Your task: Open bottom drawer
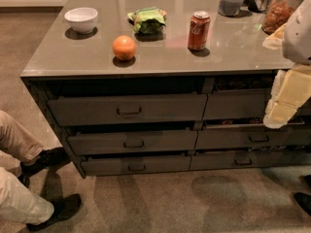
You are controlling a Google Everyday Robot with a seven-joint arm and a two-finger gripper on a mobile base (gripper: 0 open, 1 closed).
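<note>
Since the bottom drawer [160,165] is a wide, rigid front on slides, expect it to travel straight out with even resistance. Judged from its shallow panel, it should be lighter than the taller drawers [97,111] above it, though its contents are not visible. It is the lowest front of the stack directly beneath the orange [124,47], just above the floor [160,203], and it appears shut or very nearly so.

Take hold at the small dark pull handle [136,168], which sits at the centre of the front, almost plumb below the orange. The handle looks thin and hard: hook or pinch it squarely, since a skewed pull on so wide a front could rack it.

The gripper [277,114] hangs well to the right of the orange and lower, before the right-hand stack of drawers [233,140] at about mid-height, well apart from the handle. It is spread fully open.

A seated person's shoe [46,159] rests on the floor down and to the left of the orange, near the drawer's left end; allow for it when pulling.
</note>
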